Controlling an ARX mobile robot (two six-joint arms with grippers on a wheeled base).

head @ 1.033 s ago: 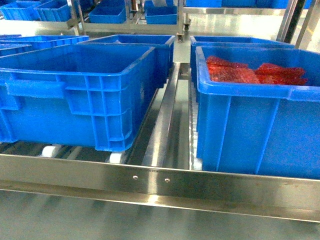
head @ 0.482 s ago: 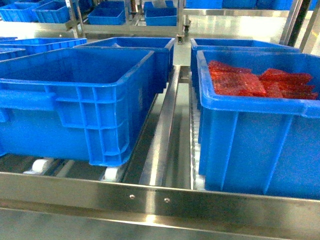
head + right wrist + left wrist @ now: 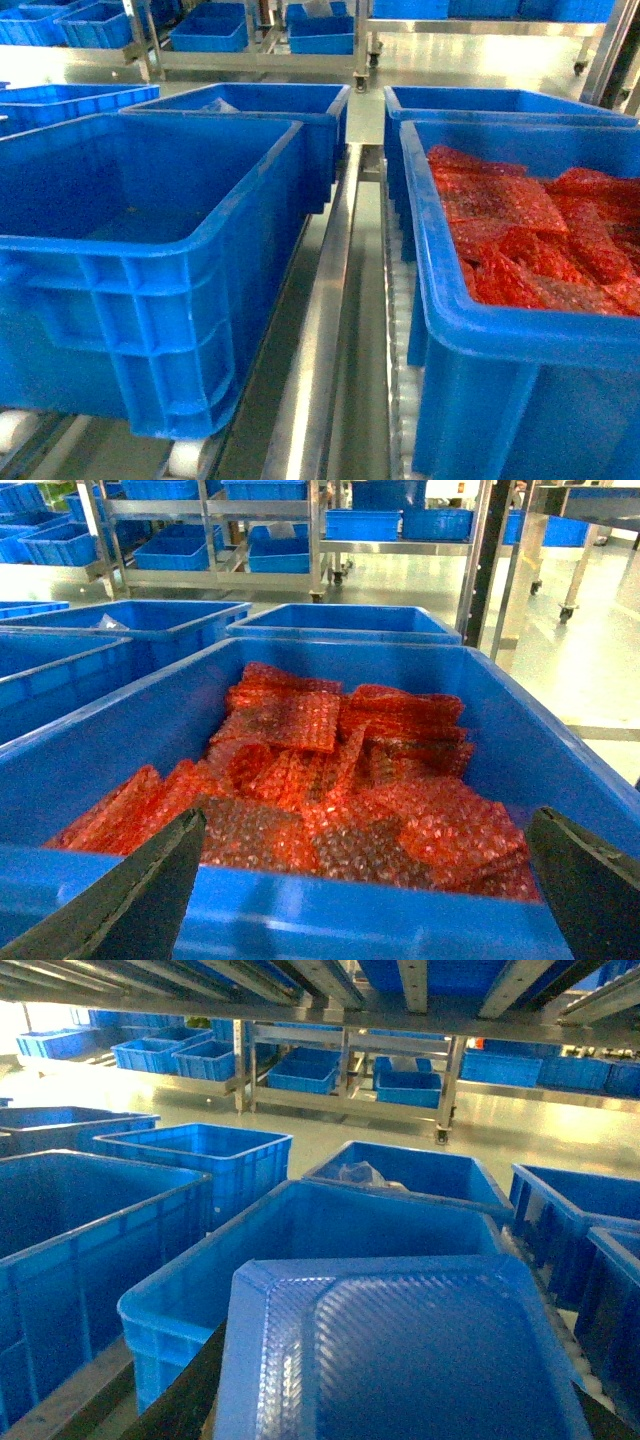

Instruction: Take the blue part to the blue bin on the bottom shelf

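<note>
The blue part (image 3: 400, 1355) fills the lower half of the left wrist view, a textured blue face wedged between the dark jaws of the left gripper (image 3: 390, 1400), which are clenched on it, so the part rides at the gripper and hangs just short of the near rim of the blue bin (image 3: 150, 250) on the bottom shelf (image 3: 330, 330). In the head view neither gripper shows. The right gripper (image 3: 360, 880) has its jaws spread wide and empty, poised over the neighbouring crate of red packets (image 3: 330, 790) (the wrong destination). As I judge it, the main risk is letting go too early: the part could strike the bin's thick rim and tumble onto the roller tracks or the rail between the crates. A drift rightward could also land it among the packets. The upper shelf overhead leaves little clearance for lifting.
</note>
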